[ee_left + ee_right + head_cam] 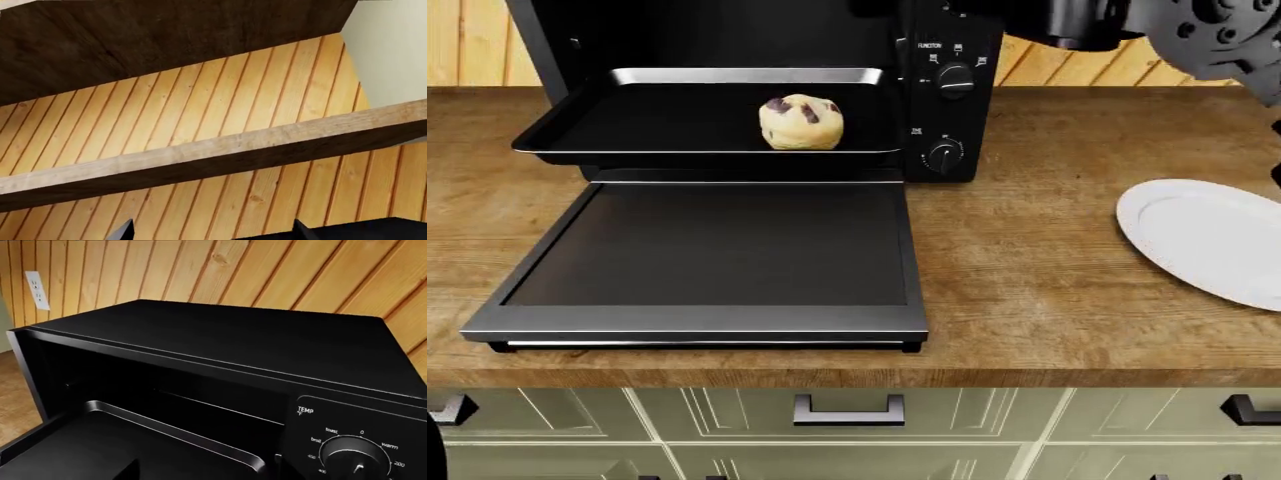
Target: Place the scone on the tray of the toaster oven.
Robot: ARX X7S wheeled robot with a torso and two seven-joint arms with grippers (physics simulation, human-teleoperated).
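Scone (801, 122) sits on tray (694, 125) of toaster oven (954, 90) (door down); both grippers' jaws: can't tell.

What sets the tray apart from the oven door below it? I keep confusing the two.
The tray has a raised rim and silvery back edge; the door is flat with a glass panel. The tray holds the scone; the door carries nothing. The tray sits higher, the door lies on the counter. Both are black rectangles.
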